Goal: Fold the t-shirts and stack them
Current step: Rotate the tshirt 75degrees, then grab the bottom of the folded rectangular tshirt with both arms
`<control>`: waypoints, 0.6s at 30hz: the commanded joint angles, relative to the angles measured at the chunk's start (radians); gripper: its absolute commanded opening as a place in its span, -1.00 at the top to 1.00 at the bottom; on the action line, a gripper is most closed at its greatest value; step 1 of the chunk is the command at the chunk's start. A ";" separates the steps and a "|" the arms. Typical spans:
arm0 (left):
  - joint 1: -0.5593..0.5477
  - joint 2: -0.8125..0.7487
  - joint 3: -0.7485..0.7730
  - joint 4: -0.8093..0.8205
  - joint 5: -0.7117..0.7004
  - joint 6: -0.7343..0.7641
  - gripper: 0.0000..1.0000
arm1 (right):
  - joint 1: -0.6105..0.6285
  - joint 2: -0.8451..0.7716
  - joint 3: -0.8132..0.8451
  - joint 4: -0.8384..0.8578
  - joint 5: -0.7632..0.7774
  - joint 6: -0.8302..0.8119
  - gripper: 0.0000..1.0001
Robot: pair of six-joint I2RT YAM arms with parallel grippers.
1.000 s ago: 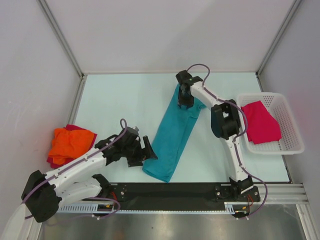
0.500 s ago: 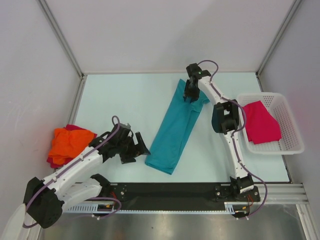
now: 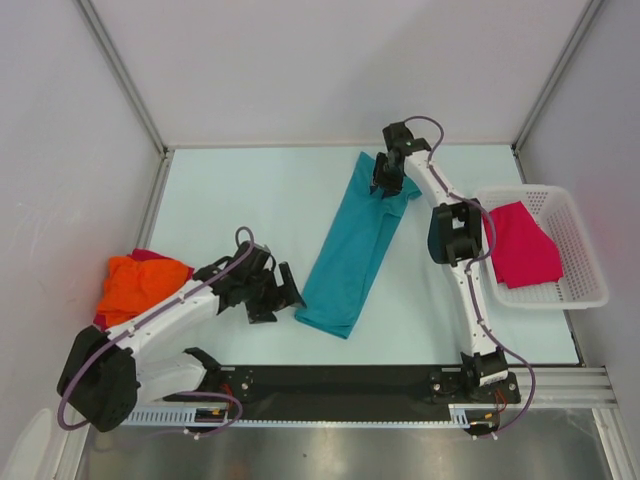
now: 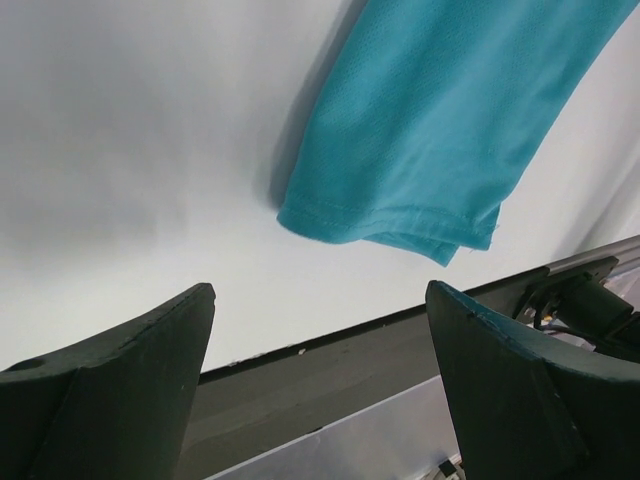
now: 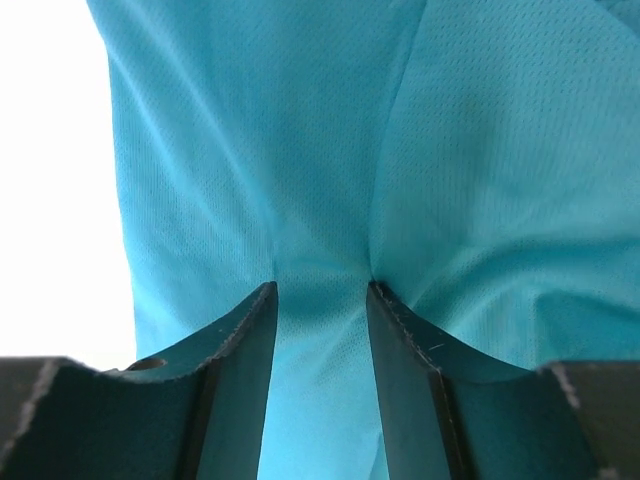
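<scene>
The right fingers [image 5: 245,345] stand a narrow way apart and press on the teal t-shirt [image 3: 352,250] without pinching it. The cloth lies ungripped beneath their tips, and creases fan out from that spot. They press on the shirt at its far end, near the back of the table [image 3: 240,210].

The left fingers [image 4: 130,370] are spread wide and hold nothing. They hover over bare table just beside the shirt's near hem, without touching it.

The teal t-shirt lies as a long narrow strip, running slantwise from far right to near left. Its stitched hem is doubled at the near corner.

An orange t-shirt [image 3: 140,283] sits crumpled on a dark red t-shirt [image 3: 103,322] at the table's left edge. A magenta-pink t-shirt [image 3: 522,245] lies in the white lattice basket [image 3: 590,270] at the right.
</scene>
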 commanded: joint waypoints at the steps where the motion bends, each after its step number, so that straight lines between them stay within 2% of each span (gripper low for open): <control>1: 0.008 0.080 0.038 0.130 0.044 0.018 -0.84 | 0.031 -0.162 -0.075 0.015 0.064 -0.073 0.04; 7: 0.008 0.130 0.047 0.187 0.027 0.026 -0.84 | 0.091 -0.430 -0.340 0.038 0.120 -0.085 -0.01; 8: 0.008 0.130 0.046 0.193 0.026 0.025 -0.84 | 0.104 -0.474 -0.453 0.055 0.115 -0.079 -0.02; 13: 0.008 0.153 0.049 0.222 0.020 0.026 -0.84 | 0.177 -0.717 -0.780 0.164 0.041 0.005 -0.03; 14: 0.008 0.156 0.047 0.225 0.017 0.028 -0.84 | 0.194 -0.743 -0.887 0.193 0.039 0.022 -0.03; 18: 0.008 0.175 0.044 0.250 0.009 0.034 -0.84 | 0.281 -0.852 -1.084 0.238 0.027 0.096 -0.04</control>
